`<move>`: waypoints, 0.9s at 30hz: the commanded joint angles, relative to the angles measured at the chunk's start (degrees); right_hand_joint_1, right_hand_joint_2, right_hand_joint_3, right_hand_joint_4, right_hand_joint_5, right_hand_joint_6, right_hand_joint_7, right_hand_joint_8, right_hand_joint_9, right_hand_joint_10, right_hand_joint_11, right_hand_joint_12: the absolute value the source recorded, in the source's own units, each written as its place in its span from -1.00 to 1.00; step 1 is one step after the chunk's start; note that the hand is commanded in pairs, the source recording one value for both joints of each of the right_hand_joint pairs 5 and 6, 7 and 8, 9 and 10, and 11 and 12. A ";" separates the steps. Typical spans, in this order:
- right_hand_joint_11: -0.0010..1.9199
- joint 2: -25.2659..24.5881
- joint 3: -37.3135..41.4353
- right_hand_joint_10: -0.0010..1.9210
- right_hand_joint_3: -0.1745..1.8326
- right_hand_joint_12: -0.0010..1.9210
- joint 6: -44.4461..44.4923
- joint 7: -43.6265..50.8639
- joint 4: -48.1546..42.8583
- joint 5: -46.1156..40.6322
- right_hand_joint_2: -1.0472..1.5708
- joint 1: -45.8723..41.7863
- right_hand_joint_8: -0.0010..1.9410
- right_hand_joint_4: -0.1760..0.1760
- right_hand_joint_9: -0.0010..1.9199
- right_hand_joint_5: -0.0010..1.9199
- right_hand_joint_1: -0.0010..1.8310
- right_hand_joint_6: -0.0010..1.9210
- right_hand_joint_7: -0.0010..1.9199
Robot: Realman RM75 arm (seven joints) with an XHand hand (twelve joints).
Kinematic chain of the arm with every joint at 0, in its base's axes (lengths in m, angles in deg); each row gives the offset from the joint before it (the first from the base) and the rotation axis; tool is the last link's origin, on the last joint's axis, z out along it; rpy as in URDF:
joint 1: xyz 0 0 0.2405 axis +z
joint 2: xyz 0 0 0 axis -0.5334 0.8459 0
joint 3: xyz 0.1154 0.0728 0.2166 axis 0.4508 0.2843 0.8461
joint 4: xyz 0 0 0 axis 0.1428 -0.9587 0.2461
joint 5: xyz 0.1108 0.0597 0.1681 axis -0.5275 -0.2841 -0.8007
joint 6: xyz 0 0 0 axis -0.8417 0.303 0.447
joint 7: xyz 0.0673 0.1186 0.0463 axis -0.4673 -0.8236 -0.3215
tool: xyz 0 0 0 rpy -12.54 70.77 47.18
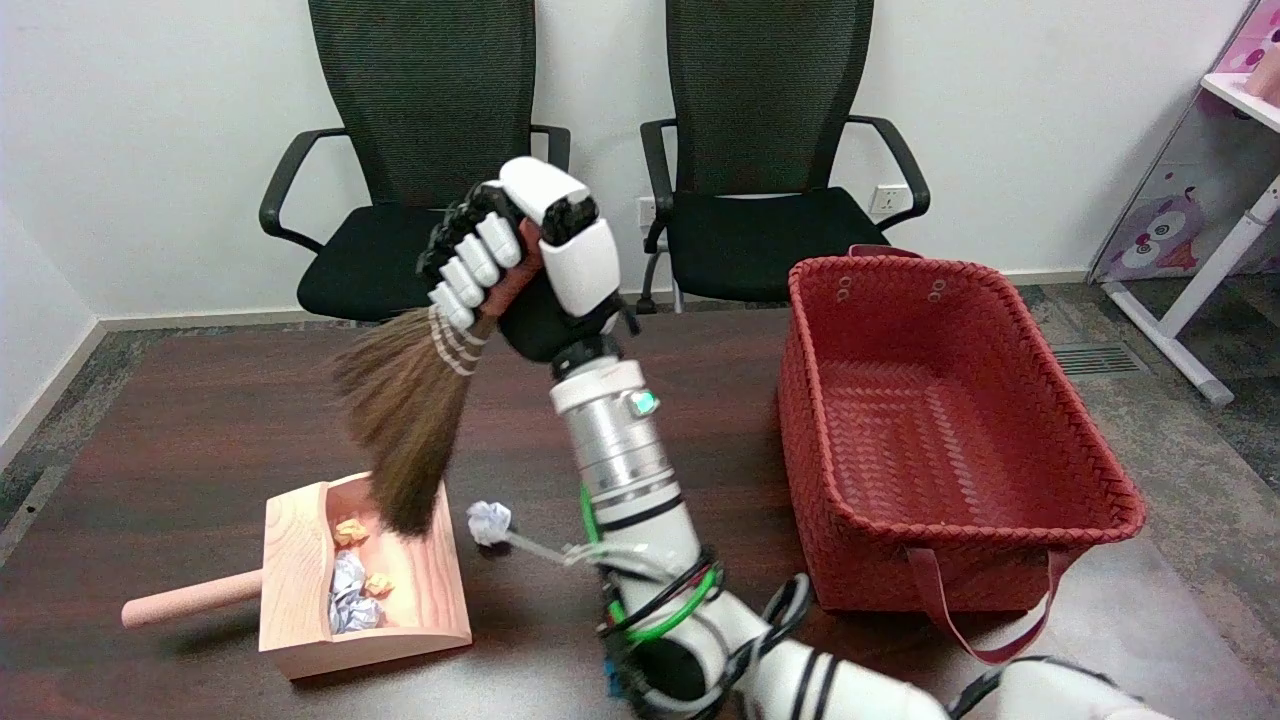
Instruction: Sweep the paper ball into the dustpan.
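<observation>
My right hand point(525, 262) is raised above the table's middle and grips the reddish handle of a small brown broom point(408, 425). The bristles hang down and to the left, their tips over the open mouth of the wooden dustpan point(288, 560). The dustpan lies at the lower left with its handle pointing left, and it holds several crumpled paper balls, white and orange. One white paper ball point(489, 521) lies on the dark table just right of the dustpan's open right edge, beside my forearm.
A red woven basket point(1010, 330) with a strap stands on the table at the right. Two black office chairs point(420, 150) stand behind the table against the wall. A pink-and-white shelf point(1215, 170) is at the far right.
</observation>
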 commanded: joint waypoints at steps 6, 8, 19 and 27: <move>1.00 18.45 1.16 1.00 0.62 1.00 13.14 41.39 22.69 -17.08 1.00 -2.73 0.98 0.27 1.00 1.00 -0.31 1.00 1.00; 1.00 18.55 1.27 1.00 0.63 1.00 13.29 47.53 22.81 -17.19 1.00 -3.03 0.98 0.27 1.00 1.00 -0.29 1.00 1.00; 1.00 21.30 1.96 1.00 0.76 1.00 14.54 49.82 23.66 -19.15 1.00 -3.22 0.98 0.25 1.00 1.00 -0.23 1.00 1.00; 1.00 25.82 1.98 1.00 0.87 1.00 14.19 49.82 26.65 -23.34 1.00 -3.31 0.98 0.23 1.00 1.00 -0.22 1.00 1.00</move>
